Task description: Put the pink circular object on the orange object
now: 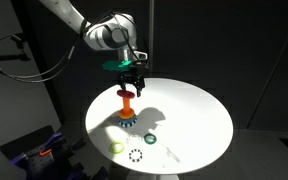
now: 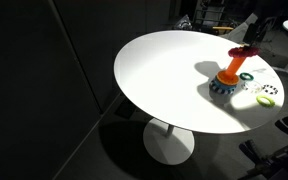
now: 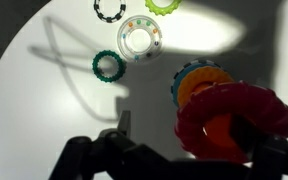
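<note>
The pink ring [image 3: 234,112] lies around the top of the orange peg [image 3: 216,132], whose orange shows through the ring's hole. The peg rises from stacked yellow, blue and black-and-white rings [image 3: 189,75]. In an exterior view the ring [image 1: 126,92] sits at the tip of the peg [image 1: 127,104], and my gripper [image 1: 133,78] is directly above it. In the wrist view my gripper [image 3: 184,128] looks open. One finger stands well clear of the ring, and the other is at the ring's hole. The ring [image 2: 244,49] and the peg [image 2: 232,68] also show in the other exterior view.
Loose rings lie on the round white table [image 1: 199,110]: a dark green ring [image 3: 108,66], a clear ring with coloured dots [image 3: 140,40], a white black-dotted ring [image 3: 109,9] and a yellow-green ring [image 3: 164,4]. The table edge is close to them.
</note>
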`<state>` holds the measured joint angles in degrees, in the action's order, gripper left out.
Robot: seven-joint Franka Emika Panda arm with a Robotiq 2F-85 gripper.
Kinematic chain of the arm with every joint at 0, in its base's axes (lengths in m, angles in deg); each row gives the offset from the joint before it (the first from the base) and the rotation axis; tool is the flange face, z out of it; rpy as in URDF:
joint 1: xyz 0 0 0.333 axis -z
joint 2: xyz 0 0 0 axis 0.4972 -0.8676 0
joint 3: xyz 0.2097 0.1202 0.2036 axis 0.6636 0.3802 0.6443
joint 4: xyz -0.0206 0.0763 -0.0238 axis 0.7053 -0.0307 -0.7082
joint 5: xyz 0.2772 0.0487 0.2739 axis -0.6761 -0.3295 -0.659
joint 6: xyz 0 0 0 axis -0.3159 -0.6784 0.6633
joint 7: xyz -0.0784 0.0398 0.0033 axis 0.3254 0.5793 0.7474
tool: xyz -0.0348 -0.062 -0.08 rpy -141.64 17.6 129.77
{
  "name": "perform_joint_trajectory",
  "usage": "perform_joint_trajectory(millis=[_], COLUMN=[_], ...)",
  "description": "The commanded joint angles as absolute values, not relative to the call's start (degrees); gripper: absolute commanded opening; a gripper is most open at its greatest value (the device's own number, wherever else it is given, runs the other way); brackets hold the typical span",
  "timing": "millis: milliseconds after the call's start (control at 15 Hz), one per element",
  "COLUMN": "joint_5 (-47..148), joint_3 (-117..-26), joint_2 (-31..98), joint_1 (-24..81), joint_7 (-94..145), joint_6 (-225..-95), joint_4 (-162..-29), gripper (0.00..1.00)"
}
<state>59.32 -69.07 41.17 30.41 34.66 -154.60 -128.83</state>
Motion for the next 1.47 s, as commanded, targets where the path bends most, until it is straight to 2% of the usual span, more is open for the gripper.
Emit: perform_joint_trajectory(millis=[0,1400], joint_5=[59.9,60.2], joint_3=[-69.0,-69.4], joint_2=[43.4,49.9], joint_1=[30.2,30.8], joint_7=[33.4,32.6], joint_6=[-155.4,-156.1], joint_4=[-130.8,-135.3], gripper=[1.0,1.0])
